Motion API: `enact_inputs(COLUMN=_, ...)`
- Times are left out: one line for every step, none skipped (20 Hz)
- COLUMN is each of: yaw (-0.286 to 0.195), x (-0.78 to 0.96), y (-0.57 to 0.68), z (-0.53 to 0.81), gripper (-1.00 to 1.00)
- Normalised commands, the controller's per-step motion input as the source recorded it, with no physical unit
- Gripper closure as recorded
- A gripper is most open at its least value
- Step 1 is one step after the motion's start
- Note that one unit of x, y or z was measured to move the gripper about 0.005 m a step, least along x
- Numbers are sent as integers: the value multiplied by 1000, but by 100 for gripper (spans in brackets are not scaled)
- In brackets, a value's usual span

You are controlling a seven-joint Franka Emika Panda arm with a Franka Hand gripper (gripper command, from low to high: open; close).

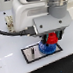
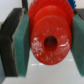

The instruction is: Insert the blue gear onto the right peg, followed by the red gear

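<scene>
My gripper [image 1: 51,38] is shut on the red gear [image 1: 52,39], holding it just above the blue gear [image 1: 45,48]. The blue gear lies on the grey, black-rimmed plate [image 1: 27,55], toward the end on the exterior view's right. The right peg is hidden by the gears. In the wrist view the red gear [image 2: 50,37] fills the middle, its centre hole facing the camera. It is clamped between the teal pads [image 2: 22,42] of my gripper [image 2: 50,41]. Whether the red gear touches the blue one cannot be told.
The plate rests on a white table [image 1: 13,70]. A black cable [image 1: 6,32] runs from the exterior view's left to the arm. The arm's white body [image 1: 36,7] fills the upper part of that view.
</scene>
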Motion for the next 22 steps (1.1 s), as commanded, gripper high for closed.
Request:
enact_inputs(yaw=0, x=40, y=-13, z=59, gripper=100)
enact_inputs(yaw=0, x=-17, y=-49, z=-60, gripper=100)
enact_inputs(yaw=0, x=-14, y=-69, z=-129, gripper=100)
enact_inputs(yaw=0, x=0, y=-97, z=-246, gripper=100)
enact_inputs(yaw=0, x=0, y=-117, z=-283, gripper=100)
enact_inputs(yaw=0, x=0, y=-77, z=-194, gripper=100)
enact_inputs(yaw=0, x=50, y=-5, z=81, gripper=100)
enact_inputs(yaw=0, x=29, y=-6, z=44, gripper=100)
enact_inputs(yaw=0, x=30, y=-48, z=35, gripper=100)
enact_inputs(yaw=0, x=26, y=-55, z=-11, gripper=100)
enact_inputs(yaw=0, x=11, y=-23, z=25, gripper=100)
enact_inputs(yaw=0, x=15, y=-14, z=7, gripper=100)
enact_inputs(yaw=0, x=4, y=-11, z=15, gripper=100)
enact_inputs(yaw=0, x=72, y=-96, z=154, gripper=100)
enact_inputs(yaw=0, x=113, y=-216, z=402, gripper=100)
enact_inputs(yaw=0, x=71, y=-168, z=267, gripper=100)
enact_inputs(yaw=0, x=8, y=-81, z=32, gripper=100)
enact_inputs(yaw=0, x=-10, y=-10, z=-41, gripper=100)
enact_inputs(yaw=0, x=0, y=-43, z=54, gripper=100)
enact_inputs(yaw=0, x=0, y=-149, z=334, gripper=100)
enact_inputs(yaw=0, x=-11, y=-149, z=397, gripper=100)
enact_inputs(yaw=0, x=0, y=-171, z=323, gripper=100)
